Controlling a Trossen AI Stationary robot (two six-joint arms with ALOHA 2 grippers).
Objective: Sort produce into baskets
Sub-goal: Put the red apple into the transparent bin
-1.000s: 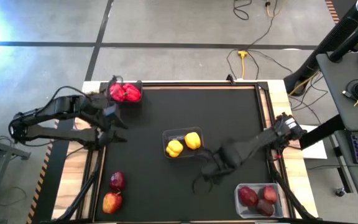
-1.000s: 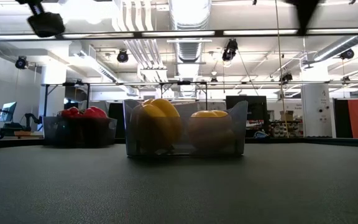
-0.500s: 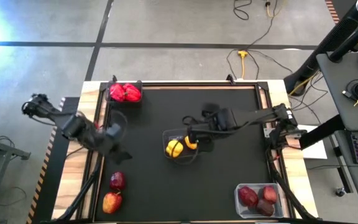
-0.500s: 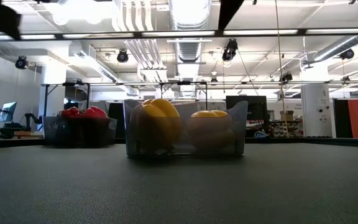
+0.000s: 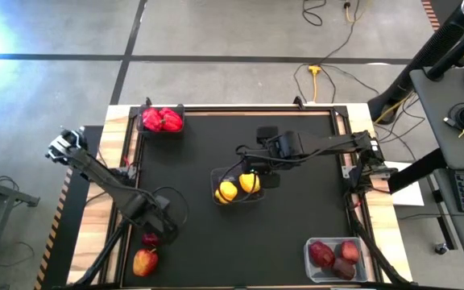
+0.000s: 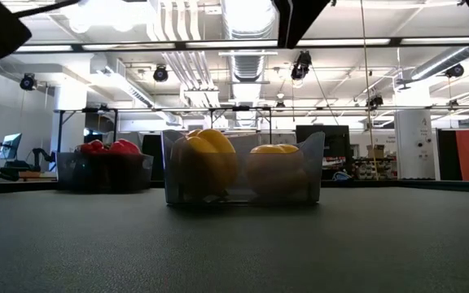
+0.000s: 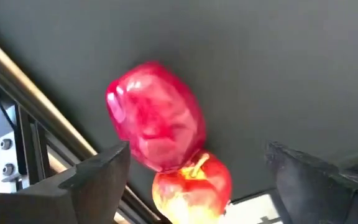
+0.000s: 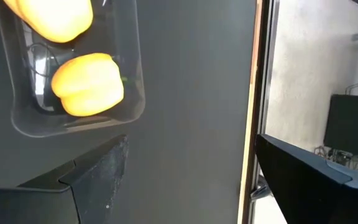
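**Last two apples wait at the table's near-left corner**

Seen from above: black table (image 5: 296, 201), three tubs spread across it, both arms reaching in. Centre tub (image 5: 237, 172) (clear) holding two yellow peppers (image 5: 238, 187); far-left grey tub (image 5: 162, 109) holding red peppers (image 5: 161, 120); near-right clear tub (image 5: 338, 261) holding three or so dark red apples (image 5: 322, 254).

Left on the bare mat at the near-left corner: one dark red apple (image 5: 151, 238) and, touching it on the side nearer the table's edge, one red-and-yellow apple (image 5: 144, 262).

Left gripper (image 7: 194, 180) poised directly above that pair, fingers spread wide and holding nothing, the dark apple framed between them in the wrist view. Right gripper (image 8: 188, 168) beside the centre tub, just past its right-hand end, jaws likewise parted and empty.

Step in hand, by the look of it: the left arm's approach to the dark apple, no grasp made. Sorting otherwise appears nearly done, with both pepper tubs filled.

Next move likely to call for a straight descent over the dark apple and a close on its widest part without nudging its neighbour, then a long carry across to the near-right tub (possibly a handover, given the reach).
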